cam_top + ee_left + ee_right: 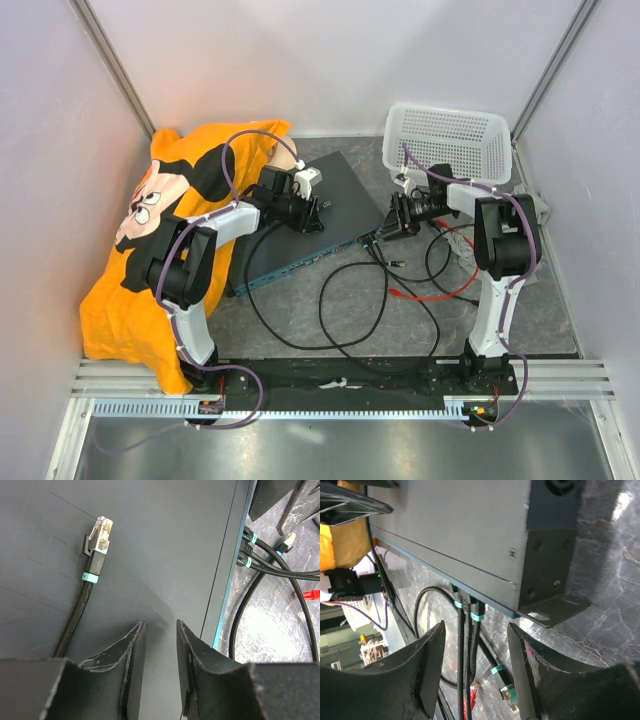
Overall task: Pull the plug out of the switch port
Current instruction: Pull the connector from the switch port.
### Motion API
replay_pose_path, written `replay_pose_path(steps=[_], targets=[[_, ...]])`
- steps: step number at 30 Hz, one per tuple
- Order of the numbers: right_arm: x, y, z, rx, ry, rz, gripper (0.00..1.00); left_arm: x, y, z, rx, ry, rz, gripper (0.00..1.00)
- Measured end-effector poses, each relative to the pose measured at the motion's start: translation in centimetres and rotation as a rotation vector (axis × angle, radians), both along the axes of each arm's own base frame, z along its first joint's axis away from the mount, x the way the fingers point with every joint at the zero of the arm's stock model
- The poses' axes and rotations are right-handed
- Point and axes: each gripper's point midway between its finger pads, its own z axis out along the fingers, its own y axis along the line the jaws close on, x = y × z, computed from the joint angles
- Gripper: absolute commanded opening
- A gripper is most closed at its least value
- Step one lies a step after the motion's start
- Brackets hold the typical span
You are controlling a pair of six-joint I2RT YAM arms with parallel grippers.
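The switch (335, 200) lies flat mid-table, dark top up, its teal front face (226, 600) toward the arms. Two black plugs with teal bands (468, 607) sit in ports near its right end; they also show in the left wrist view (246, 550). My right gripper (475, 680) is open and empty, its jaws still short of those two cables just in front of the ports; in the top view it (385, 232) is at the switch's right corner. My left gripper (161, 625) is open and empty over the switch top (312, 218). A loose plug (100, 535) lies on the top.
Another loose plug (507, 692) lies on the table by the right fingers. Black cables (350, 300) and a red lead (430, 295) loop in front of the switch. A white mesh basket (447, 140) stands behind. An orange printed cloth (150, 250) covers the left.
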Motion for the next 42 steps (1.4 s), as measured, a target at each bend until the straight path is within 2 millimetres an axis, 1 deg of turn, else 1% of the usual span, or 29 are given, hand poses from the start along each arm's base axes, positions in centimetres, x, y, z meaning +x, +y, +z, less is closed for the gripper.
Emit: replay_pose_path(steps=[2,6,10,14,21,24,29,32,38,42], targets=[[-0.3,-0.1,-0.5,-0.006,0.007,-0.007,0.59,0.0,0.0,0.0,0.0,0.0,0.0,0.38],[-2.0,-0.2,-1.7,-0.013,0.062,-0.025,0.57,0.0,0.0,0.0,0.0,-0.001,0.0,0.38],[-3.4,-0.1,-1.7,-0.004,0.076,-0.06,0.57,-0.3,0.2,0.0,0.003,-0.001,0.005,0.38],[-4.3,0.2,-1.8,0.026,0.099,-0.158,0.58,-1.3,0.8,0.0,0.011,0.004,0.011,0.38],[-3.3,1.3,-1.6,0.148,0.142,-0.322,0.59,-3.2,1.6,0.0,0.012,0.013,0.017,0.38],[-1.8,1.4,-1.1,0.169,0.111,-0.372,0.59,-3.5,1.8,0.0,0.017,0.017,0.019,0.38],[0.5,1.4,0.0,0.2,0.058,-0.432,0.59,-3.5,1.8,0.0,0.019,0.016,0.021,0.38],[1.3,1.4,0.0,0.205,0.049,-0.452,0.58,-3.5,1.8,0.0,0.019,0.016,0.021,0.38],[1.4,1.4,-0.8,0.196,0.065,-0.464,0.56,-3.5,1.8,0.0,0.019,0.016,0.022,0.38],[1.4,1.3,-0.9,0.194,0.068,-0.464,0.54,-3.5,1.8,0.0,0.02,0.016,0.021,0.38]])
